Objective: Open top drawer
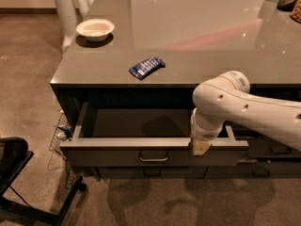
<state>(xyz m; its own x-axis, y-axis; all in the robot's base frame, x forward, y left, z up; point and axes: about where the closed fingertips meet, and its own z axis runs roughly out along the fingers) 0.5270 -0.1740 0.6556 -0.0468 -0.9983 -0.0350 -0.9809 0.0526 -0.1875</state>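
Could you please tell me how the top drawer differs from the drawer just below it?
The top drawer is pulled out, its lighter interior showing; the lower drawer is shut. The top drawer's front is in plain view; the lower drawer's is partly hidden under it. The gripper rests at the top drawer's front edge, right of its pull, not at the lower drawer. Both have a central pull.

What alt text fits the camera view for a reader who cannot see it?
The robot's end effector sits at the front edge of the open top drawer, right of its pull. A bowl and a blue packet lie on the counter.
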